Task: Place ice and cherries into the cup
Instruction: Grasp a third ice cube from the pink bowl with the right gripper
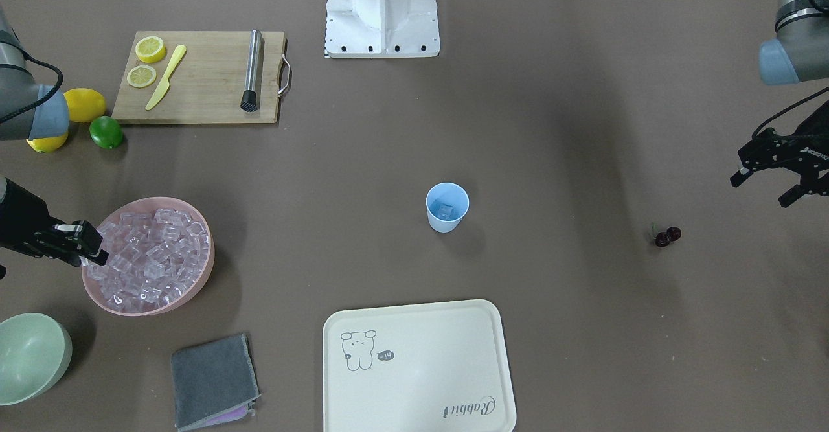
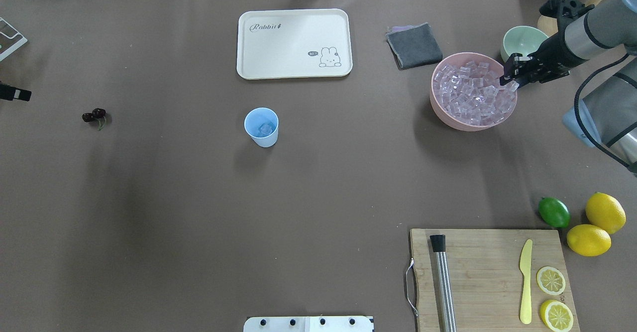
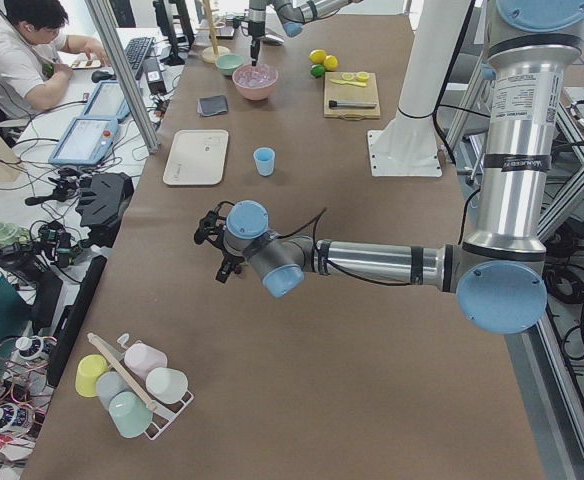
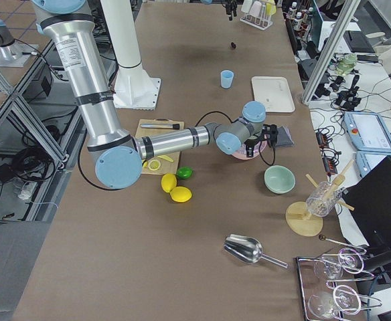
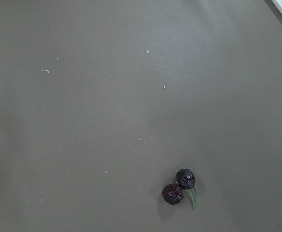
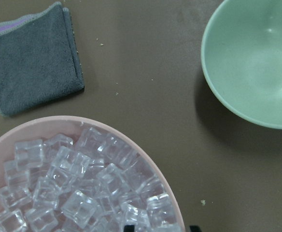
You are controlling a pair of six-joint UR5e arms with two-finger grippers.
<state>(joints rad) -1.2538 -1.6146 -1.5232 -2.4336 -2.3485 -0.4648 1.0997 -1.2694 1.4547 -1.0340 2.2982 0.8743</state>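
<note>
Fingers of the right gripper (image 2: 511, 79) stand apart at the pink bowl's (image 2: 448, 118) rim, low over the ice (image 2: 470, 93), with no cube visibly clamped. Step in hand: fetching ice. Next move: close on one cube and carry it to the cup (image 2: 263, 135), which holds one cube. The left gripper (image 1: 763, 188) hangs open and empty near the cherries (image 2: 94, 115), which lie on the worktop (image 2: 199, 212).

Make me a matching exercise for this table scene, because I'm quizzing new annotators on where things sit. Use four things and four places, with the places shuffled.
Things
1. cup
2. cherries
3. lime
4. grey cloth

Places
A. between the tray and the pink bowl
B. on the bare table, nothing next to them
C. has ice inside
D. beside two lemons

Pairs: 1-C, 2-B, 3-D, 4-A
</note>
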